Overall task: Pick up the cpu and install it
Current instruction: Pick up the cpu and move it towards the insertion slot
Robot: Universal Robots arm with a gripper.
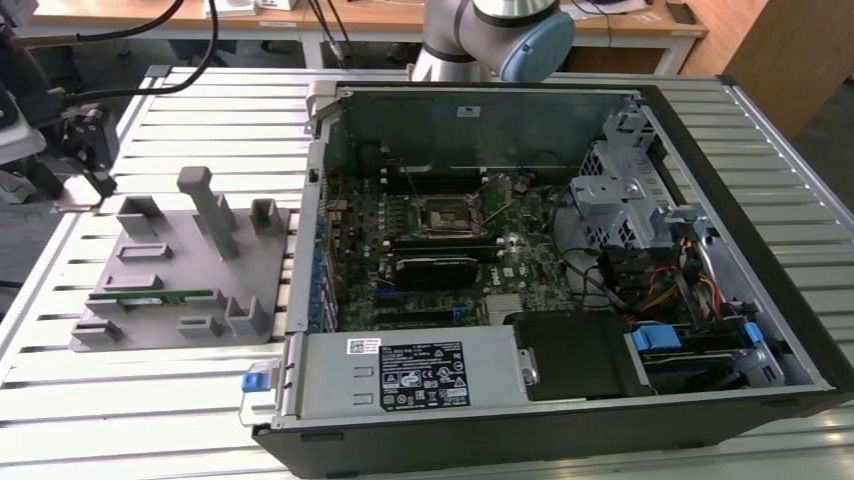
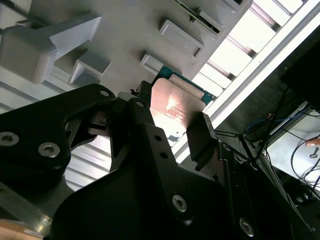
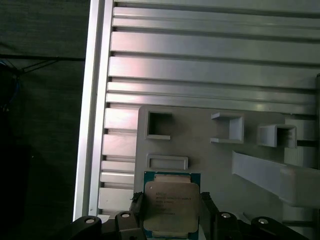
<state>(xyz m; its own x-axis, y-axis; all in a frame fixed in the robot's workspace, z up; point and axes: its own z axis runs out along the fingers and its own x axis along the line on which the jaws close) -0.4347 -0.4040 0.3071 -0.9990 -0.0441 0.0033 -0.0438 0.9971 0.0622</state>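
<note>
The cpu point(image 3: 171, 207), a small square chip with a silvery printed lid and green rim, sits clamped between the black gripper's point(image 3: 172, 212) two fingers point(image 3: 206, 207) at the edge of the grey plastic fixture plate point(image 3: 200, 145). The plate lies on a ribbed aluminium table point(image 3: 200, 70). Beside the plate is an open black computer case point(image 1: 561, 445) bearing a white label, and wooden desks point(image 1: 387, 22) stand beyond.

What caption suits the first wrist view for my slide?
End effector gripping the cpu over the gray holder plate.
</note>
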